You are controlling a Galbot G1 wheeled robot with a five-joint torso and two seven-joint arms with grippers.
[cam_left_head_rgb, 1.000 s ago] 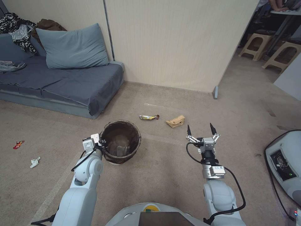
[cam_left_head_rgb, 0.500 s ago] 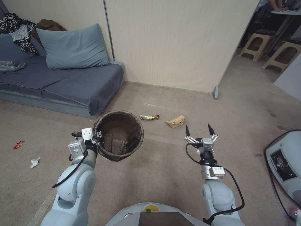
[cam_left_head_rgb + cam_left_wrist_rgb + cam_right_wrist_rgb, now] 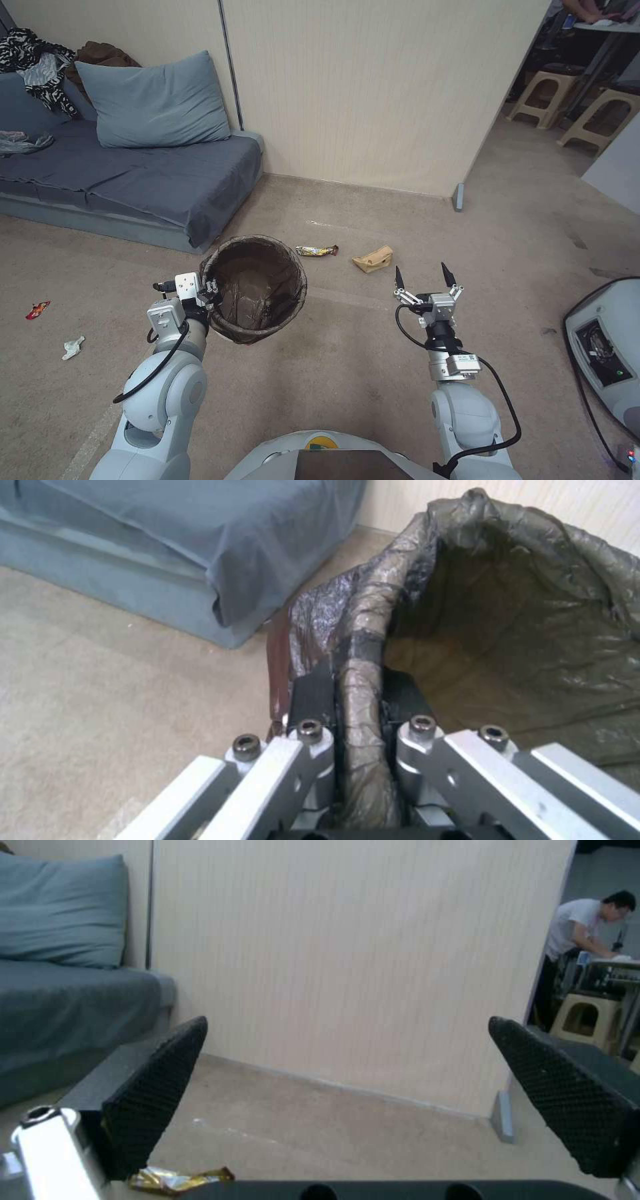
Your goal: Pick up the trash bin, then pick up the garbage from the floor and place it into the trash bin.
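The trash bin (image 3: 255,288), lined with a dark brown bag, hangs tilted above the floor (image 3: 347,373), held by its near-left rim. My left gripper (image 3: 208,292) is shut on that rim; in the left wrist view its fingers (image 3: 313,700) pinch the bag-covered edge of the trash bin (image 3: 507,610). My right gripper (image 3: 425,273) is open and empty above the carpet. Garbage lies beyond: a yellow snack wrapper (image 3: 317,251), crumpled brown paper (image 3: 373,258), and at far left a red wrapper (image 3: 37,309) and white tissue (image 3: 72,347). The yellow wrapper (image 3: 177,1180) shows between the right fingers (image 3: 153,1100).
A blue-grey sofa bed (image 3: 133,180) with a pillow stands at the back left against a beige wall panel (image 3: 373,93). Plastic stools (image 3: 547,93) stand beyond the opening at right. A white machine (image 3: 607,347) with a cable sits at the right edge.
My left gripper has lifted the trash bin off the floor and tipped it, then held nearly still. The right gripper has barely moved.
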